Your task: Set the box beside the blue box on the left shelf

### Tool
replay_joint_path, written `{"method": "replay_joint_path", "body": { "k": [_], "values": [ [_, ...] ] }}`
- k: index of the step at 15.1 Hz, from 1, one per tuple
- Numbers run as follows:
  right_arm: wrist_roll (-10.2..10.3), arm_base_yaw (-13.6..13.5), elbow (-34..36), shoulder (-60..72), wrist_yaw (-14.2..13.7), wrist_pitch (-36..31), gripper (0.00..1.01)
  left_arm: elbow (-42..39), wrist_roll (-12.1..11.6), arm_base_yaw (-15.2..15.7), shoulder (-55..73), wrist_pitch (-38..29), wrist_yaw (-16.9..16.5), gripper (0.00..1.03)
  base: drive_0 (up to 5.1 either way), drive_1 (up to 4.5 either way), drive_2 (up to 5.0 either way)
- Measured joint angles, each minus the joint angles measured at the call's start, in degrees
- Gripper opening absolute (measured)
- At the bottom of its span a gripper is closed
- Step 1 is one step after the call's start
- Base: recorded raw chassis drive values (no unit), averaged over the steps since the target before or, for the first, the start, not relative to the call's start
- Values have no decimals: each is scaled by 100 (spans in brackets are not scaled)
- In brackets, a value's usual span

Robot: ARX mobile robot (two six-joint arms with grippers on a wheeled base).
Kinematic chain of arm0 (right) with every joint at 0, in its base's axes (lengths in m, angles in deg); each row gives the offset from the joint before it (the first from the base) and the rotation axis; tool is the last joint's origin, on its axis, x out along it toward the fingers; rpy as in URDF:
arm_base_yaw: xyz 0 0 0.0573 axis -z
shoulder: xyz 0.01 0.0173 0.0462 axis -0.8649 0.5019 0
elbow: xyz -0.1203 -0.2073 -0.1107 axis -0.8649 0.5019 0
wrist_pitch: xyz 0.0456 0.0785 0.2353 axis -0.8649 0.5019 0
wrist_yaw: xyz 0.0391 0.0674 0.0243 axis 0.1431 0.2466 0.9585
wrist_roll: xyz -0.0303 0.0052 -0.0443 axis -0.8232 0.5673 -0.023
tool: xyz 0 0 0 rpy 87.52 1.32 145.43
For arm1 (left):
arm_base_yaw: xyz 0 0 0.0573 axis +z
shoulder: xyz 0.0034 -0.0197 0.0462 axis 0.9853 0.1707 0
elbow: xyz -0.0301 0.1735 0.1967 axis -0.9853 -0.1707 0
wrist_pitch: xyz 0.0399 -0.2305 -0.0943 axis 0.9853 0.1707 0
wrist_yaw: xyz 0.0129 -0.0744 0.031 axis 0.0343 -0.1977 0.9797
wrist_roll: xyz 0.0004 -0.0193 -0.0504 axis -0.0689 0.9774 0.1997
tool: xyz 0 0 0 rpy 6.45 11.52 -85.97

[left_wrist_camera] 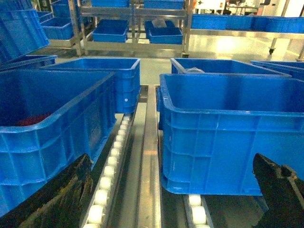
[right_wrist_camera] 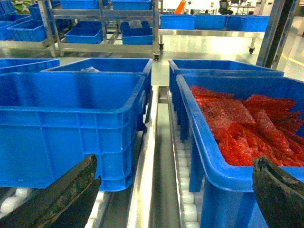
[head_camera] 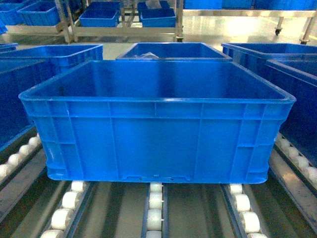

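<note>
The box point(head_camera: 156, 126), a large bright blue crate with ribbed walls, stands empty on the white rollers of the left shelf point(head_camera: 154, 208), filling the middle of the head view. A blue box point(left_wrist_camera: 47, 123) with something red inside sits to its left, a metal rail between them. My left gripper point(left_wrist_camera: 172, 164) is open, its dark fingers point(left_wrist_camera: 61, 194) low in the wrist view, short of the box point(left_wrist_camera: 228, 133) and not touching it. My right gripper point(right_wrist_camera: 175, 164) is open too, near the box's other corner point(right_wrist_camera: 71, 123). Neither gripper shows in the head view.
A blue crate full of red bags point(right_wrist_camera: 237, 128) stands right of the box on its own roller rail point(right_wrist_camera: 183, 166). More blue crates point(head_camera: 173, 49) sit behind on the bed. Metal racks with crates point(head_camera: 99, 17) line the far side of the floor.
</note>
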Motion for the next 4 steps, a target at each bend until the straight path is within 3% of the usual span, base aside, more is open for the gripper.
{"method": "replay_joint_path", "body": {
  "k": [4],
  "values": [
    [0, 0, 0, 0, 0, 0, 98, 0, -4, 0, 0, 0, -2, 98, 0, 0, 0]
  ]
}}
